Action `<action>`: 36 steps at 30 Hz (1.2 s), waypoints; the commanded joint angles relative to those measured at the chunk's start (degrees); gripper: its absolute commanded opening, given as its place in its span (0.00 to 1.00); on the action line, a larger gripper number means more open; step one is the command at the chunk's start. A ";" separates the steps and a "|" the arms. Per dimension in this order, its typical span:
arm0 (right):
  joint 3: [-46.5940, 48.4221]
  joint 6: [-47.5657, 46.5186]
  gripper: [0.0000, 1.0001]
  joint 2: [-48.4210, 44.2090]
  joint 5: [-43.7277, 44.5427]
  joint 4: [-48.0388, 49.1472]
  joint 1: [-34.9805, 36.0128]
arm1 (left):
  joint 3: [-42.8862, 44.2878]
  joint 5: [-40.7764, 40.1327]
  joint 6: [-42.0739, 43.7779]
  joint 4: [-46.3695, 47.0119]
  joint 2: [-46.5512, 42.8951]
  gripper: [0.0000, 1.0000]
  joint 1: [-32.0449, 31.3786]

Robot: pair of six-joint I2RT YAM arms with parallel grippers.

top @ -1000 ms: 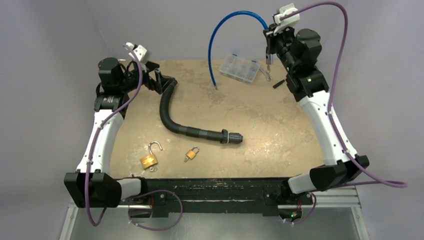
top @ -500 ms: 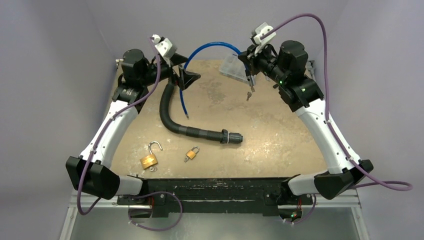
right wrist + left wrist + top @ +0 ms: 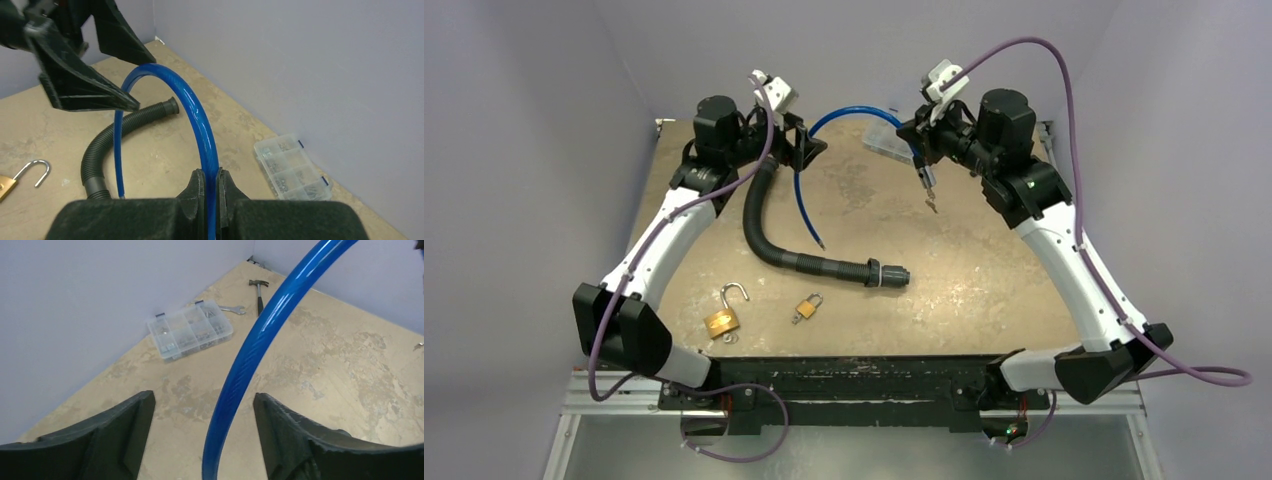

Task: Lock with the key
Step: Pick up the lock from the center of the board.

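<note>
A blue cable (image 3: 809, 185) arcs over the back of the table, its free end hanging down to the board. My right gripper (image 3: 921, 138) is shut on the cable (image 3: 200, 125), whose end is pinched between the pads (image 3: 210, 180). A small key (image 3: 930, 196) dangles below that gripper. My left gripper (image 3: 805, 148) is open and straddles the cable (image 3: 260, 340), which passes between its fingers (image 3: 132, 425) without touching them. An open brass padlock (image 3: 724, 316) and a smaller closed padlock (image 3: 806, 306) lie near the front edge.
A black corrugated hose (image 3: 769, 235) curves across the middle of the table. A clear compartment box (image 3: 190, 330) sits by the back wall, with a hammer (image 3: 259, 287) and a wrench (image 3: 232, 309) beyond it. Purple walls close in the back and sides.
Both arms have swung inward toward the back centre. The right gripper carried the blue cable left, and the left gripper came around it and narrowed slightly.
</note>
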 commanded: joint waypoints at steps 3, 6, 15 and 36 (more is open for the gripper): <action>0.81 0.65 0.00 -3.18 -2.72 3.31 0.41 | 2.54 -0.56 1.81 -0.35 2.27 0.51 -2.49; -0.33 0.46 0.00 -3.30 -3.22 3.25 0.39 | 2.27 0.78 1.90 -0.69 1.68 0.12 -2.76; -2.87 1.66 0.97 -3.22 -21.02 -5.44 -4.25 | 2.39 8.77 14.79 -7.66 -3.10 0.00 -2.67; -15.66 -4.48 0.69 -6.94 -47.65 -11.97 -10.15 | 6.55 22.26 15.17 -9.87 -1.06 0.00 -2.67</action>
